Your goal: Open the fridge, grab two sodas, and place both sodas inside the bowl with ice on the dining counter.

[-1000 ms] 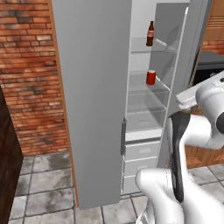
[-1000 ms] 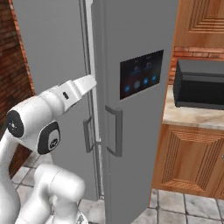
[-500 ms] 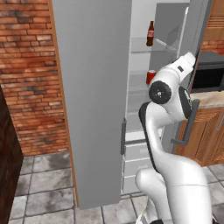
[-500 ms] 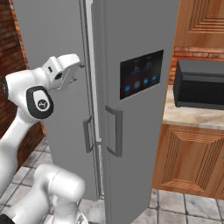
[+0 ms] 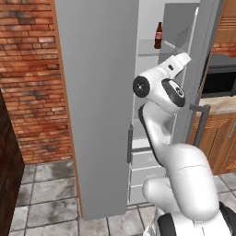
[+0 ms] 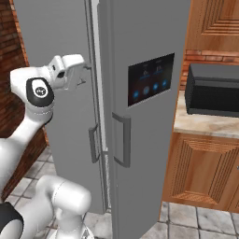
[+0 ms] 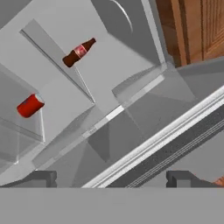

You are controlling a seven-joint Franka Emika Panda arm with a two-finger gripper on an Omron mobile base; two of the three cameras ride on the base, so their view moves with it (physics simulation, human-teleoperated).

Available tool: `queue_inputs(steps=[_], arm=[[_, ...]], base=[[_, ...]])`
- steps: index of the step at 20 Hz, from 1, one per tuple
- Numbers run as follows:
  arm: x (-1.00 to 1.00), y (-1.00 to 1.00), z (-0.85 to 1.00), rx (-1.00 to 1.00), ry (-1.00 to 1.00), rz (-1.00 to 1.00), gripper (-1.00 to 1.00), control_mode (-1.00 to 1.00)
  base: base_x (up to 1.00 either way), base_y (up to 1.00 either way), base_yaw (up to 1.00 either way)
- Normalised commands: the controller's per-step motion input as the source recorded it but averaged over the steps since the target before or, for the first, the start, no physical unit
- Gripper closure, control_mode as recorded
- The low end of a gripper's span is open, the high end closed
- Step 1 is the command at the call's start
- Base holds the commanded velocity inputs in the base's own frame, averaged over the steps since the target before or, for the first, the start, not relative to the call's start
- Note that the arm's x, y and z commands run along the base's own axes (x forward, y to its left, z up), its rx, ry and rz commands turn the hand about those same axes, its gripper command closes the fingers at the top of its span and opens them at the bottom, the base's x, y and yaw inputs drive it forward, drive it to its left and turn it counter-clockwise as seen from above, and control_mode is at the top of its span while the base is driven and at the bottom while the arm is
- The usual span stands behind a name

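Two-finger gripper [image 7: 112, 177] spread wide, empty. Centre jaws on short red can [image 7: 30, 105] inside tall grey fridge [image 6: 149, 116]; avoid glass shelf edge.

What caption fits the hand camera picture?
Open gripper peeks into the fridge at a cola bottle and red can.

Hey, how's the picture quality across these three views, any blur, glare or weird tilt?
Left base view: sharp, evenly lit, cola bottle crisp. Right base view: flat light, no glare on the fridge door. Hand view: rolled, so the red can looks sideways, slightly soft.
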Motion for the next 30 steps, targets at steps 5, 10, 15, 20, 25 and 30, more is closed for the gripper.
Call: queue_inputs(steps=[5,10,15,20,25,30], arm=[[0.46,0.00,-0.12,0.00,0.10,-0.12,-1.00,-1.00],[0.29,-0.06,-0.07,0.00,0.10,-0.12,-1.00,-1.00],[-0.09,-0.27,-0.08,0.00,0.00,-0.11,-1.00,-1.00],[-0.35,-0.34,-0.14,0.00,-0.01,-0.11,-1.00,-1.00],[-0.46,-0.42,-0.14,0.01,-0.02,-0.12,-1.00,-1.00],[-0.60,-0.51,-0.06,0.04,-0.05,-0.12,-1.00,-1.00]], base=[[0.00,0.00,0.00],[0.00,0.00,0.00],[0.00,0.00,0.00],[0.00,0.00,0.00],[0.00,0.00,0.00],[0.00,0.00,0.00]])
